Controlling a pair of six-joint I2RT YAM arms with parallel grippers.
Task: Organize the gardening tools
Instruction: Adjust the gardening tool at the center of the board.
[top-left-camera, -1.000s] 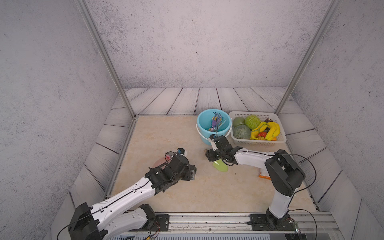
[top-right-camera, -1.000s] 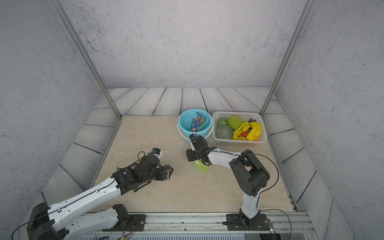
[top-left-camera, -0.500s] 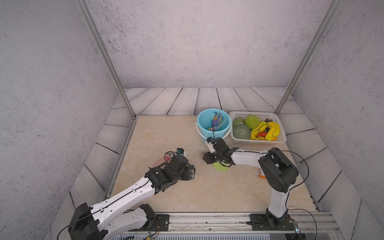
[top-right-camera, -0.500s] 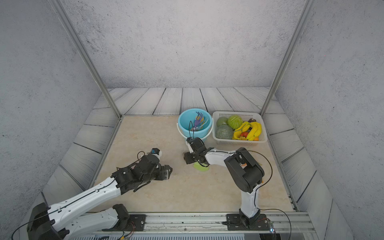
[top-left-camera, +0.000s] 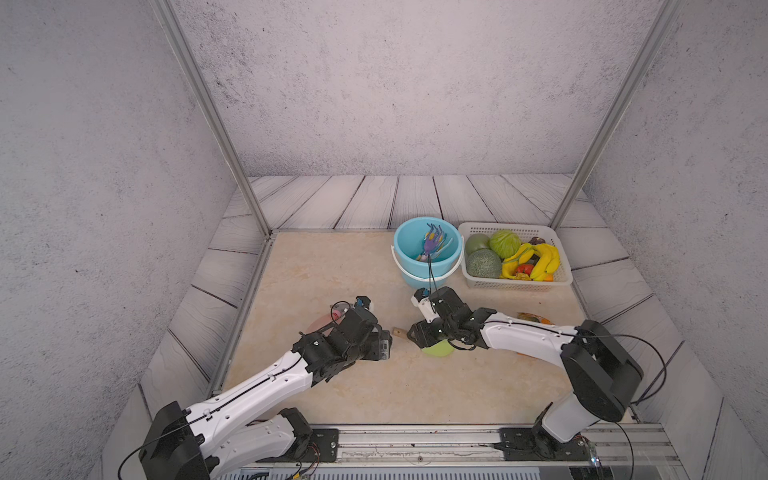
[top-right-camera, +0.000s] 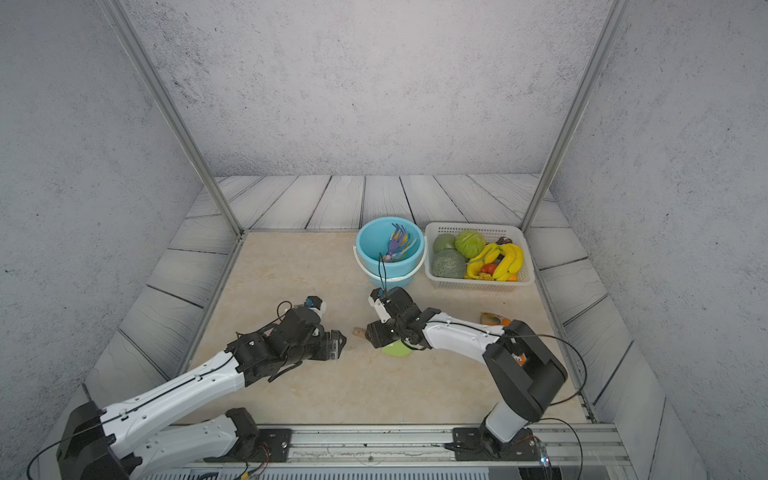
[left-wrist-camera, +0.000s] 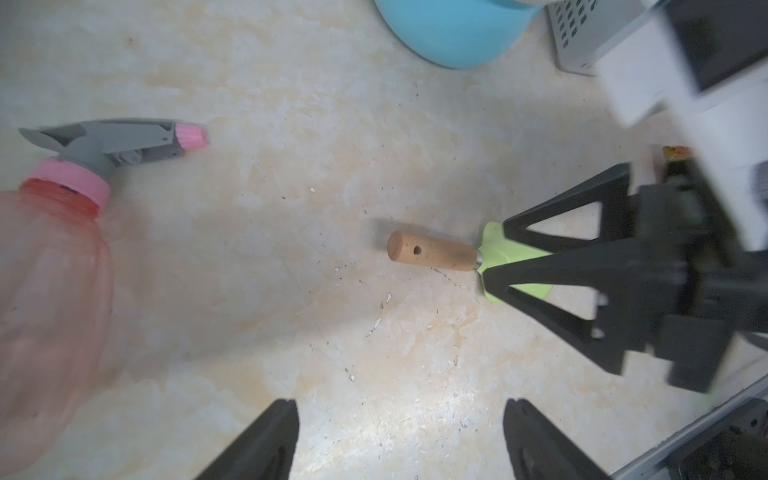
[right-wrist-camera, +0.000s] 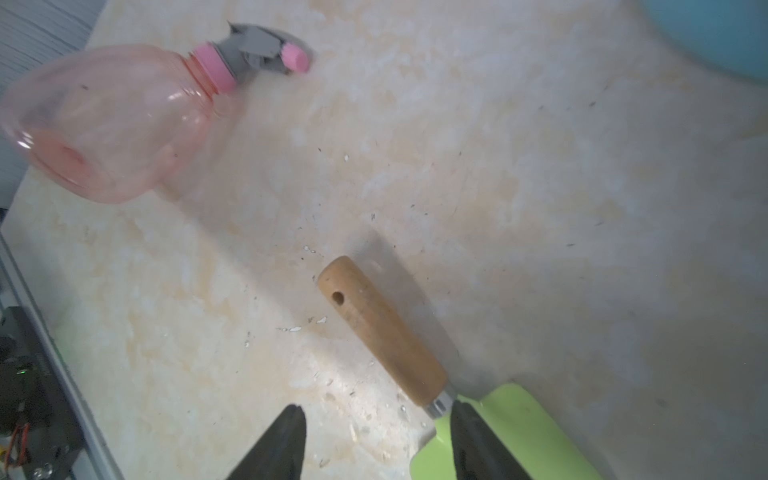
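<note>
The light-green trowel lies flat on the floor, its blade (top-left-camera: 438, 349) under my right wrist and its wooden handle (right-wrist-camera: 382, 332) pointing at the left arm. My right gripper (right-wrist-camera: 377, 407) is open low over it: one finger hovers above the blade beside the metal collar, the other over bare floor. My left gripper (left-wrist-camera: 400, 401) is open and empty, facing the handle's end (left-wrist-camera: 432, 251) from a short way off. The pink spray bottle (left-wrist-camera: 50, 270) lies on its side beyond the left arm (top-left-camera: 322, 322). The purple and blue rakes (top-left-camera: 432, 245) stand in the bucket (top-left-camera: 399, 245).
A white basket (top-left-camera: 515, 284) of plastic fruit and vegetables stands right of the bucket. An orange packet (top-left-camera: 534, 318) lies on the floor behind the right forearm. Metal frame posts rise at the back corners and a rail runs along the front edge.
My right gripper has moved back toward me, away from the bucket, over the trowel's collar. The left arm has hardly moved.
</note>
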